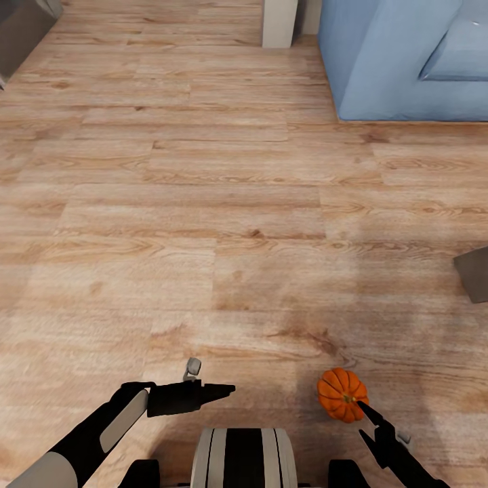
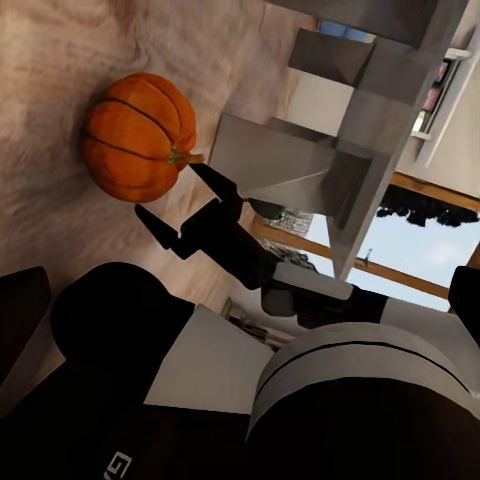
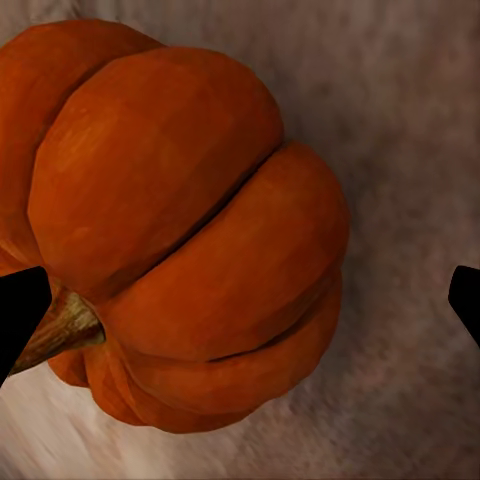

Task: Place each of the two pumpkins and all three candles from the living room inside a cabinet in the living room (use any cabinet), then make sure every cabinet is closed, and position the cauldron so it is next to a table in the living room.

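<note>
Right gripper (image 1: 366, 419), jaws apart, one fingertip touching the pumpkin (image 1: 342, 394) on the floor (image 1: 203, 203) at five o'clock; every view reveals the stem (image 3: 62, 328). Left gripper (image 1: 227, 390): holding nothing.

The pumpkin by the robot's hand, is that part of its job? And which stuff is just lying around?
Part of the job:
pumpkin, touched by a finger of the open right gripper

Just there:
blue sofa
wooden floor
left gripper, holding nothing
</note>
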